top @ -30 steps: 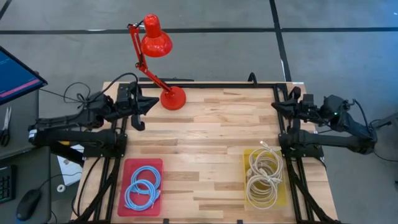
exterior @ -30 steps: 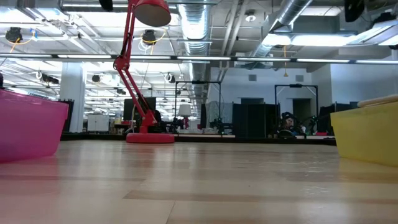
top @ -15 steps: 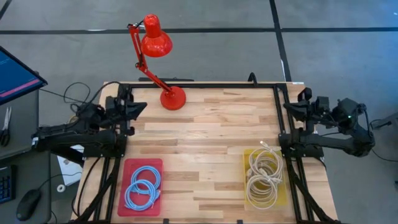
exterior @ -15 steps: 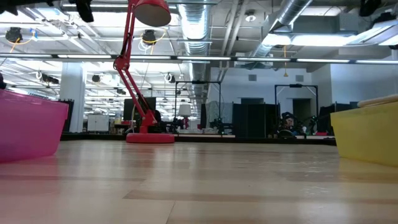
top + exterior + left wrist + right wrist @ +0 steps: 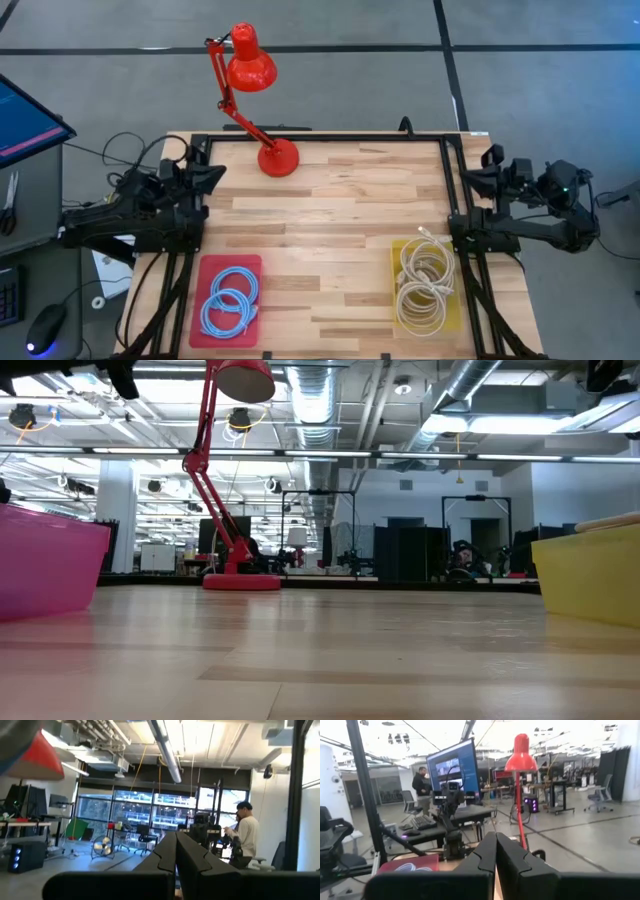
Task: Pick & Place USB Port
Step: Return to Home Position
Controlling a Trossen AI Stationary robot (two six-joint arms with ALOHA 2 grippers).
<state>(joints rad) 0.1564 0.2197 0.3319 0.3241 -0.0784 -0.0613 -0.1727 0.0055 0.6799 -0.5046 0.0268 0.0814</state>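
Observation:
Coiled blue cables (image 5: pixel 229 300) lie in a pink tray (image 5: pixel 205 268) at the table's near left. Coiled white cables (image 5: pixel 424 285) lie in a yellow tray (image 5: pixel 397 290) at the near right. My left gripper (image 5: pixel 215 172) hovers over the table's left edge, far from the pink tray, with its fingers (image 5: pixel 167 855) shut on nothing. My right gripper (image 5: pixel 468 178) hovers over the right edge, behind the yellow tray, and its fingers (image 5: pixel 487 852) are also shut and empty. Of the trays, the low view shows only the pink tray's wall (image 5: pixel 50 570) and the yellow tray's wall (image 5: pixel 590 575).
A red desk lamp (image 5: pixel 250 70) stands with its base (image 5: pixel 278 158) on the table's far edge, left of centre. The wooden tabletop (image 5: pixel 330 220) between the two arms is bare. A monitor (image 5: pixel 25 115) sits off the table's left side. A person stands in the room beyond.
Both arms have drawn back from the table's middle. The left gripper has moved toward the left edge and the right gripper toward the right edge. Both stayed shut. The trays and cables have not moved.

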